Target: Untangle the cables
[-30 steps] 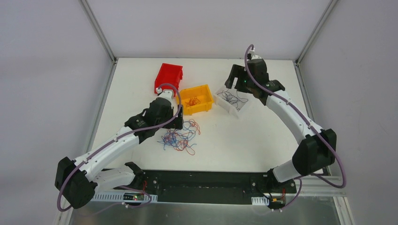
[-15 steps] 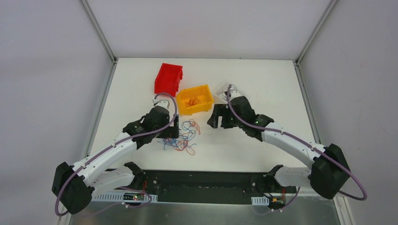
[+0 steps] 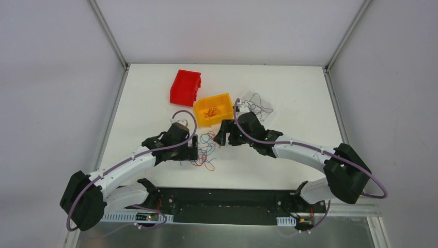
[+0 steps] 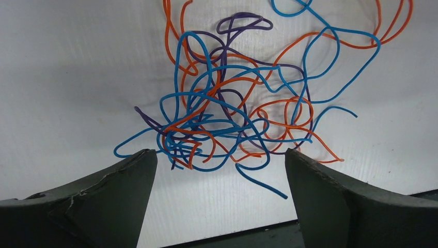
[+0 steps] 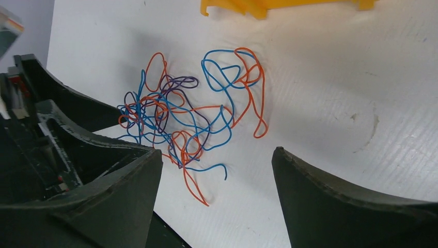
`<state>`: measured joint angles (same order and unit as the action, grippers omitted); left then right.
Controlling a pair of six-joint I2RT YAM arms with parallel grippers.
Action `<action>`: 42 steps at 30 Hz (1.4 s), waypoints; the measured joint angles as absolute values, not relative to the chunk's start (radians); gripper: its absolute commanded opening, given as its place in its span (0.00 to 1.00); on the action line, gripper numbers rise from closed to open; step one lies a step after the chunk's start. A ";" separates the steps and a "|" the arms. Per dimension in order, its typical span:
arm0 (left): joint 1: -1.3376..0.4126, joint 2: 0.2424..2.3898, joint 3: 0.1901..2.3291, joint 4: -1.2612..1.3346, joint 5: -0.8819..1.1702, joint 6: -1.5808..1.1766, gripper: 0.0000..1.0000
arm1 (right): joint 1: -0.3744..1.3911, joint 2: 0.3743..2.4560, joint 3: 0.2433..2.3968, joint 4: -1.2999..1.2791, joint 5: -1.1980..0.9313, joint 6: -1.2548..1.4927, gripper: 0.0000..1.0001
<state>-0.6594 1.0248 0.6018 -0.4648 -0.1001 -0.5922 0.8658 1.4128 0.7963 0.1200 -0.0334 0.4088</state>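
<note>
Cables (image 4: 222,106) tangled blue, orange and purple on white surface (image 3: 155,103) near yellow bin (image 3: 200,116); likely light, limp, snag-prone. Left gripper (image 4: 219,155) and right gripper (image 5: 216,152) above, jaws spread, empty. Best pinched at outlying orange loop (image 5: 261,93).

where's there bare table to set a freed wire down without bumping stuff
Widest free patch: the far right of the table, between the clear tray and the right edge. Also the strip left of the red bin. Crowded: the middle, where the left gripper and right gripper flank the cables before the yellow bin.
</note>
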 measured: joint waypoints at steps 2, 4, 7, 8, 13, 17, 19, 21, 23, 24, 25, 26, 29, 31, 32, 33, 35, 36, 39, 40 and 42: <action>-0.660 1.048 0.585 -0.440 -0.079 -0.597 0.94 | 0.871 1.415 0.796 0.127 -0.031 0.416 0.81; -0.660 1.084 0.576 -0.415 -0.060 -0.600 0.89 | 0.872 1.415 0.796 0.135 -0.019 0.424 0.81; -0.659 1.149 0.574 -0.376 -0.041 -0.601 0.74 | 0.872 1.409 0.782 0.146 0.006 0.430 0.81; -0.659 1.175 0.574 -0.357 -0.030 -0.598 0.66 | 0.872 1.405 0.774 0.146 0.015 0.431 0.81; -0.661 1.210 0.575 -0.303 0.020 -0.585 0.26 | 0.872 1.390 0.738 0.146 0.042 0.442 0.81; -0.675 1.180 0.570 -0.263 0.072 -0.570 0.14 | 0.872 1.390 0.727 0.146 0.049 0.456 0.81; -0.680 1.121 0.555 -0.248 0.096 -0.564 0.14 | 0.872 1.390 0.725 0.147 0.049 0.463 0.81; -0.682 1.043 0.540 -0.242 0.108 -0.559 0.14 | 0.872 1.393 0.725 0.147 0.049 0.468 0.81; -0.682 0.979 0.530 -0.239 0.115 -0.558 0.14 | 0.872 1.403 0.727 0.150 0.049 0.471 0.81; -0.682 0.952 0.525 -0.238 0.115 -0.558 0.14 | 0.872 1.416 0.730 0.150 0.049 0.473 0.81; -0.682 0.934 0.523 -0.239 0.114 -0.558 0.14 | 0.872 1.431 0.735 0.152 0.049 0.476 0.81; -0.682 0.921 0.522 -0.241 0.114 -0.558 0.13 | 0.872 1.444 0.741 0.152 0.049 0.480 0.81; -0.682 0.900 0.522 -0.250 0.111 -0.559 0.13 | 0.872 1.487 0.764 0.152 0.049 0.500 0.80; -0.682 0.888 0.519 -0.260 0.104 -0.562 0.13 | 0.872 1.496 0.768 0.153 0.049 0.513 0.80; -0.682 0.881 0.517 -0.265 0.101 -0.562 0.13 | 0.872 1.500 0.770 0.154 0.052 0.521 0.80; -0.682 0.874 0.515 -0.271 0.096 -0.562 0.13 | 0.872 1.502 0.771 0.154 0.056 0.527 0.80; -0.682 0.862 0.511 -0.282 0.091 -0.563 0.13 | 0.872 1.506 0.772 0.151 0.070 0.542 0.79; -0.682 0.859 0.511 -0.289 0.087 -0.564 0.13 | 0.872 1.508 0.775 0.145 0.079 0.549 0.79; -0.682 0.852 0.511 -0.297 0.070 -0.566 0.14 | 0.872 1.512 0.789 0.121 0.112 0.569 0.73; -0.682 0.850 0.511 -0.299 0.066 -0.567 0.14 | 0.872 1.512 0.793 0.112 0.126 0.575 0.71; -0.682 0.850 0.511 -0.305 0.058 -0.567 0.14 | 0.872 1.513 0.795 0.107 0.142 0.585 0.69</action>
